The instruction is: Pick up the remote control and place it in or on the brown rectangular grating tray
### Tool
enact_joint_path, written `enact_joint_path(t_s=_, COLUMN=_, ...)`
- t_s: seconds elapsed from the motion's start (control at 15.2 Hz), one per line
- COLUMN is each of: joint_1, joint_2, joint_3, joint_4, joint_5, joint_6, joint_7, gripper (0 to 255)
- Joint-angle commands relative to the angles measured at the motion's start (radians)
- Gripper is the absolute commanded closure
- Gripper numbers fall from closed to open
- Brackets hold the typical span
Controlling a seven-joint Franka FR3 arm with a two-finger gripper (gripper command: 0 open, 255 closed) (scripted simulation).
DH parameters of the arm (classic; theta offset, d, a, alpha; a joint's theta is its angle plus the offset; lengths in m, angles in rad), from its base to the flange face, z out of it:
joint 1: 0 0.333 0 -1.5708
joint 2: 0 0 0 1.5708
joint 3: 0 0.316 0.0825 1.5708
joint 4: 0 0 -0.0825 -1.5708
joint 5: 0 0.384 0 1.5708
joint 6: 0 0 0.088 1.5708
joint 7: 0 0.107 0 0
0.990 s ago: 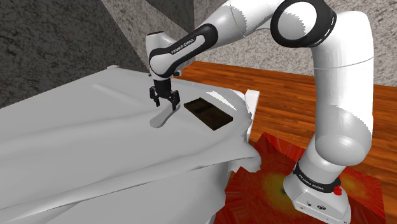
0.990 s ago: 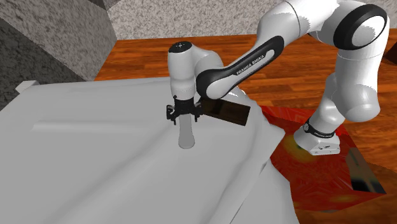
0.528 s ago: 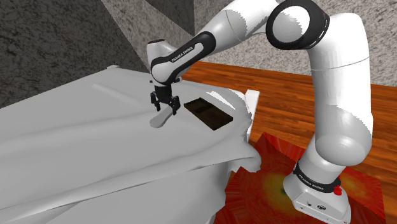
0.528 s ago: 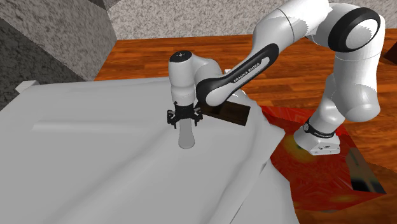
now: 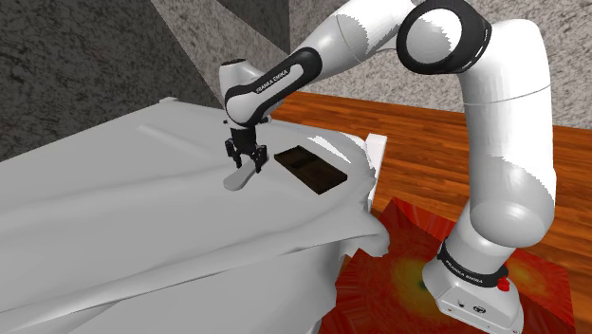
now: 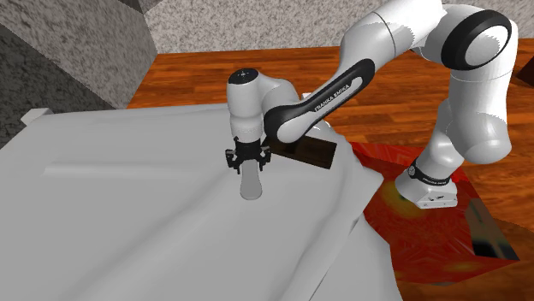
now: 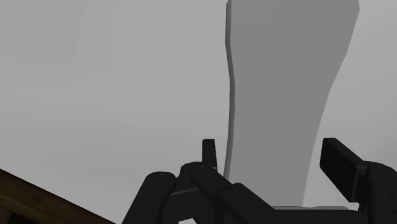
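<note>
one grey remote (image 5: 236,178), one brown tray (image 5: 311,169) nearby; one gripper (image 5: 246,166), jaws spread astride remote end.

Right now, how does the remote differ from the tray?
The remote is plain grey, slim and flared at one end; the tray is dark brown, a broader rectangle. The remote lies between the open jaws; the tray lies apart, near the cover's corner. Both rest on the grey cover.

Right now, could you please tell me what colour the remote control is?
The remote control is plain grey, clearest in the wrist view.
</note>
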Motion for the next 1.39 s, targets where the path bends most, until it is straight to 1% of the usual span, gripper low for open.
enact_joint_path(t_s=0.0, joint_1=0.0, joint_2=0.0, joint_3=0.0, joint_4=0.0, joint_5=0.0, joint_6=0.0, joint_7=0.0, gripper=255)
enact_joint_path(t_s=0.4, joint_1=0.0, joint_2=0.0, joint_3=0.0, joint_4=0.0, joint_5=0.0, joint_6=0.0, joint_7=0.0, gripper=255)
enact_joint_path(t_s=1.32, joint_1=-0.006, joint_2=-0.072, joint_3=0.013, joint_4=0.087, joint_5=0.027, joint_6=-0.157, joint_7=-0.016, gripper=255)
